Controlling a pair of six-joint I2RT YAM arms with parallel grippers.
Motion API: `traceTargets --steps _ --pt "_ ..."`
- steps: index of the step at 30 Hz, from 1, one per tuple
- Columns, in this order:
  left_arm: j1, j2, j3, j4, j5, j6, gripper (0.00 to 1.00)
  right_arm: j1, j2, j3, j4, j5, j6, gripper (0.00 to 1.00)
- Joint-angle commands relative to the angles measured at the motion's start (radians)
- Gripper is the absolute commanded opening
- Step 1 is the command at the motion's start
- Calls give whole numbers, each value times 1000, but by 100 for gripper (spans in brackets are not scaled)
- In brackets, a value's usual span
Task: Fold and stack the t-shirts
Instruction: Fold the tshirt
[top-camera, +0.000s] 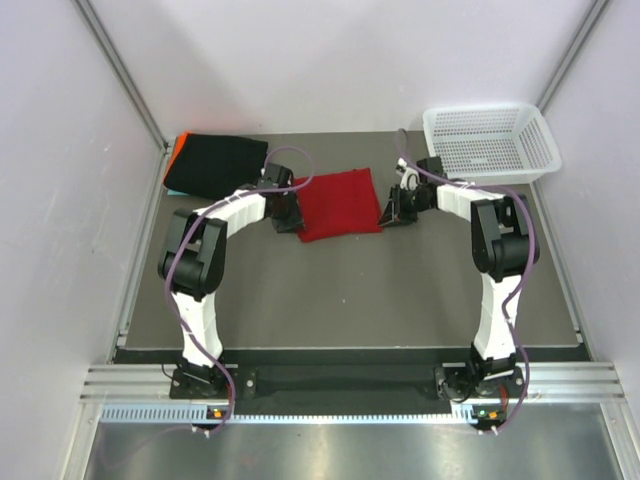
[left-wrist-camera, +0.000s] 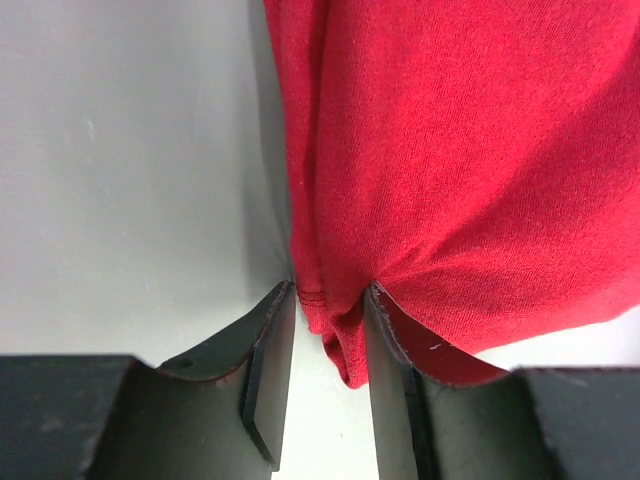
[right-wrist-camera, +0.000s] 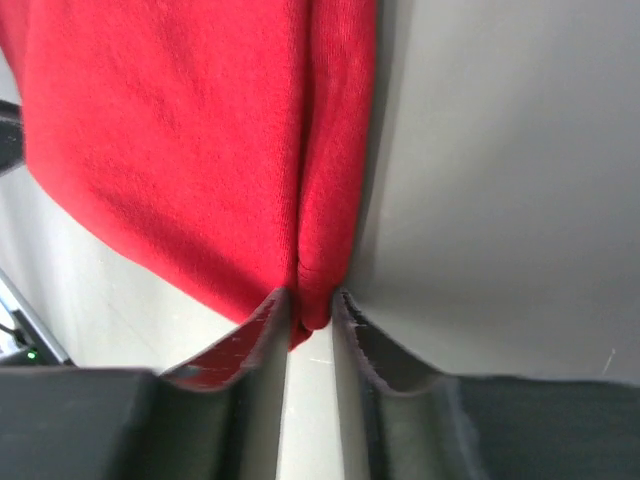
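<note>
The red shirt (top-camera: 340, 203) is folded, in the middle of the table (top-camera: 380, 290). The left pincer (left-wrist-camera: 330, 300) and right pincer (right-wrist-camera: 312, 300) each squeeze one edge. Next, I think, the right pincer opens.

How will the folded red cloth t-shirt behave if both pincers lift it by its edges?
Probably floppy: the folded red cloth t-shirt puckers where the left pincer pinches it. Its middle would likely sag between that and the right pincer. The stacked layers at its edge may slip apart.
</note>
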Motion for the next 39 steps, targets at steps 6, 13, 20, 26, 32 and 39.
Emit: traceTargets --steps 6,13,20,26,32,39 --pt "6 -51 173 -116 -58 38 42 14 -58 -39 54 33 -3 10" --pt "19 46 326 -46 -43 90 38 12 -107 -33 52 43 14 31" --pt "43 138 346 117 -31 104 36 12 -144 -10 9 23 -13 48" --pt "50 310 518 90 -40 100 35 12 -74 40 0 22 -27 52" --pt "64 370 553 102 -104 100 36 12 34 213 23 71 -1 47" --pt "87 411 572 148 -80 107 36 11 186 402 90 88 60 42"
